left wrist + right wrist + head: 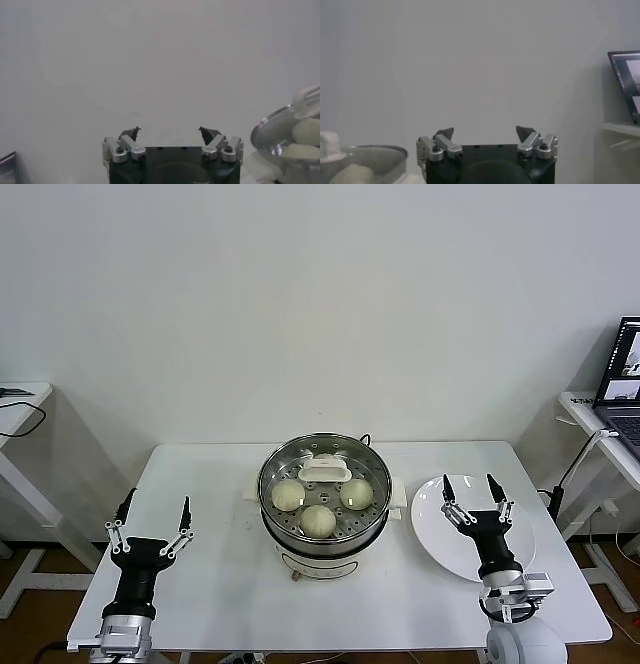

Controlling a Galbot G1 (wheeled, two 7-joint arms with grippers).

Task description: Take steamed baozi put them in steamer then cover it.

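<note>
Currently the steamer [322, 502] stands at table [220, 584] centre on its white base, with the cover [324, 487] seated on the pot rim, white handle [325, 469] toward the rear. Under the glass, three steamed baozi show on the perforated tray: one left [288, 496], one front [318, 521], one right [357, 493]. A fourth can't be made out; the handle hides the tray's rear part.

Left gripper [152, 517] hovers over the table's left portion, well apart from the steamer, fingers spread wide, nothing between them. Left wrist view agrees: jaws apart, empty, w/ steamer rim and pale buns at frame edge [292, 142].

Right gripper [474, 496] sits above the white plate [440, 539] on the table's right side, fingers likewise spread, holding nothing. Right wrist view: jaws parted, cover edge and a bun visible to one side [365, 162].

Plate bare where visible, just beside the steamer's side handle. Laptop [622, 379] on a separate desk at far right.
</note>
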